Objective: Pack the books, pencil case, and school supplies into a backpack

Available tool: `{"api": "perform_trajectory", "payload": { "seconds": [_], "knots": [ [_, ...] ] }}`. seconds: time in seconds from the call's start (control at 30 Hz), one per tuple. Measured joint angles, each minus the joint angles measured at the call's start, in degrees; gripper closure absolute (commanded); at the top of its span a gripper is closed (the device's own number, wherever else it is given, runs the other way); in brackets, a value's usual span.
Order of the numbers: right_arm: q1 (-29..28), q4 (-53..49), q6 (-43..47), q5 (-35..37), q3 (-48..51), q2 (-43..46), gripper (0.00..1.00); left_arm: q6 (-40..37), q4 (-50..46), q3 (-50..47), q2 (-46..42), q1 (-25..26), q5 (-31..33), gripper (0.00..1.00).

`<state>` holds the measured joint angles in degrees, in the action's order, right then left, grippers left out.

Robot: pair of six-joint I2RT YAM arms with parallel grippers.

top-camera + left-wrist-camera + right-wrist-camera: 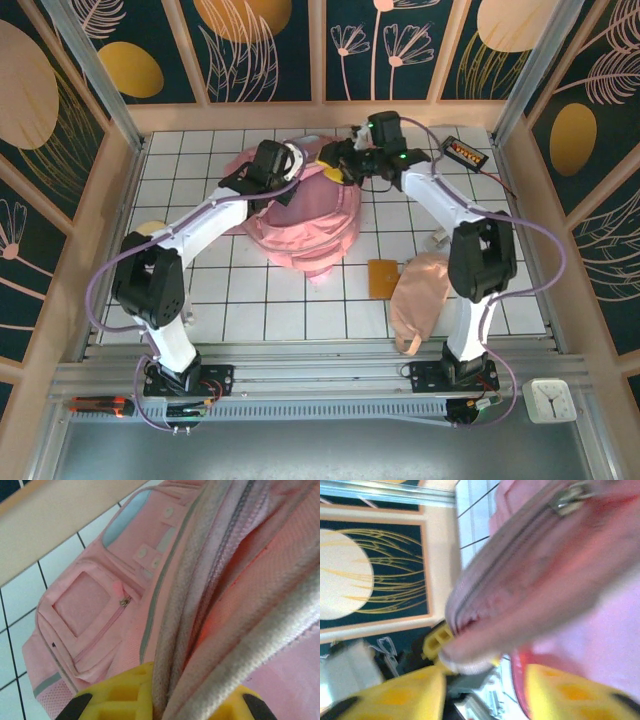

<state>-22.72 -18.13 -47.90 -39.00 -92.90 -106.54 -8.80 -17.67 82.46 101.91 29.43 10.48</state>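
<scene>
The bright pink backpack (312,225) lies in the middle of the table, its opening toward the far side. My left gripper (297,162) sits at the far left of that opening. In the left wrist view, the left gripper (182,700) is shut on the backpack's silver-grey zipper rim (200,605), which is bunched between the yellow fingers (125,695). My right gripper (335,168) is at the rim's far right. In the right wrist view, its jaws (485,690) stand apart, with the blurred rim (520,580) just beyond them. The peach pencil case (420,300) and orange pad (383,278) lie at the near right. The books are out of view.
A black gadget with red marks (462,150) lies at the far right corner. A pale yellow disc (150,228) sits by the left wall. A white clock (548,400) rests on the near ledge. Wooden walls close in the tiled table (250,300) on three sides.
</scene>
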Motion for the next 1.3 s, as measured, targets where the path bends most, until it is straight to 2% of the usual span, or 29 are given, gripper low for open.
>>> {"api": "perform_trajectory", "payload": {
  "seconds": [0.07, 0.17, 0.27, 0.37, 0.43, 0.47, 0.6, 0.8, 0.93, 1.0, 1.1, 1.27, 1.3],
  "knots": [
    [2.3, -8.1, 4.7, 5.9, 0.0, 4.8, 0.23, 1.6, -1.9, 2.0, 0.7, -0.3, -0.3, 1.00],
    [6.2, -17.9, 8.9, 16.5, 3.6, 14.1, 0.22, 3.2, -3.7, 3.7, 0.9, -0.5, -1.1, 1.00],
    [9.6, -24.7, 9.5, 23.9, 14.3, 24.9, 0.18, 4.3, -4.2, 3.9, 0.9, -0.7, -1.9, 1.00],
    [11.1, -30.0, 7.6, 28.2, 27.4, 31.7, 0.15, 4.9, -4.5, 3.9, 0.9, -0.7, -2.8, 1.00],
    [11.8, -32.4, 6.3, 30.0, 34.4, 33.4, 0.15, 5.0, -4.5, 3.9, 0.9, -0.7, -3.4, 1.00],
    [12.3, -33.2, 5.6, 30.7, 37.3, 33.8, 0.07, 5.0, -4.5, 3.8, 0.9, -0.8, -3.8, 1.00],
    [14.6, -33.7, 5.2, 33.0, 44.1, 34.2, 0.01, 5.0, -4.4, 3.1, 0.6, -0.8, -4.6, 1.00],
    [19.1, -30.1, 7.2, 32.9, 50.1, 34.2, 0.01, 5.0, -4.1, 2.3, 0.3, -0.8, -5.8, 1.00],
    [20.3, -25.5, 8.9, 30.4, 53.2, 34.3, 0.02, 5.1, -4.0, 2.1, 0.3, -0.8, -6.2, 1.00],
    [20.4, -23.8, 9.3, 29.4, 53.9, 34.2, 0.09, 5.3, -4.0, 2.1, 0.3, -0.8, -6.4, 1.00],
    [20.4, -21.4, 10.1, 27.8, 54.0, 32.3, 0.31, 5.5, -4.0, 2.0, 0.3, -0.8, -6.9, 1.00],
    [20.2, -18.5, 10.3, 25.5, 52.9, 29.9, 1.00, 6.1, -4.0, 2.0, 0.3, -0.9, -7.1, 1.00],
    [20.2, -18.4, 10.3, 25.6, 52.7, 29.7, 1.00, 6.1, -4.0, 2.0, 0.3, -0.9, -7.1, 1.00]
  ]
}}
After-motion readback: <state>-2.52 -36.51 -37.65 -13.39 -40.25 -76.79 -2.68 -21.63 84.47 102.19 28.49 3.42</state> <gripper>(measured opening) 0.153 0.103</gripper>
